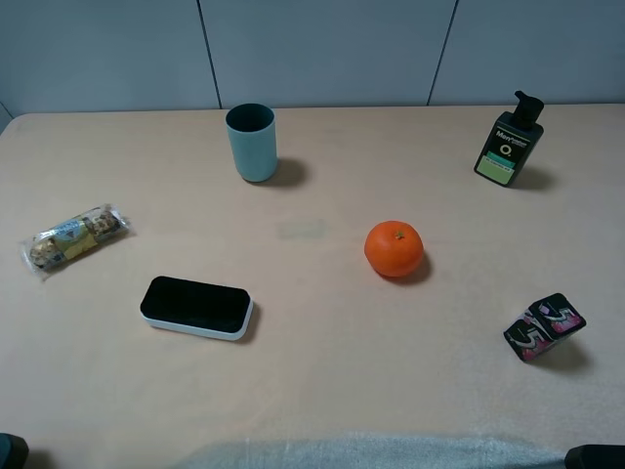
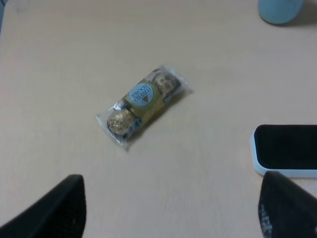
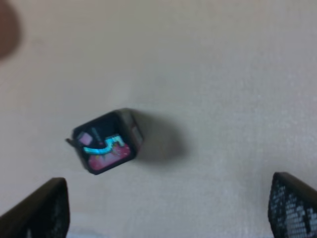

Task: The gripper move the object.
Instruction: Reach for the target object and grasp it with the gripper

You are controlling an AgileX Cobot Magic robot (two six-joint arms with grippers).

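We see the small black box with pink-and-teal "5" graphic (image 1: pixel 545 326) near right on the beige bench (image 1: pixel 322 391), right hand (image 3: pixel 168 210) spread, not touching it, left hand (image 2: pixel 171 210) spread too

Noted a matt, smooth bench (image 1: pixel 322 391), crinkly clear plastic on the snack wrapper (image 2: pixel 143 101), glossy print on the box (image 3: pixel 105 143).

**Left hand** (image 2: pixel 168 218): open. The two dark fingers (image 2: pixel 49 213) stand wide apart, and only their tips show in the left wrist view. The hand is held above the table (image 2: pixel 208 178), pointing more forward than down.

**Right hand** (image 3: pixel 166 213): open. Its fingers (image 3: pixel 292 208) are spread equally wide, and one inner pad shows a mesh texture. The hand is also held above the table.

**Exterior high view:** only a small dark part of the left arm (image 1: pixel 10 451) and of the right arm (image 1: pixel 596 455) shows, one at each lower corner.
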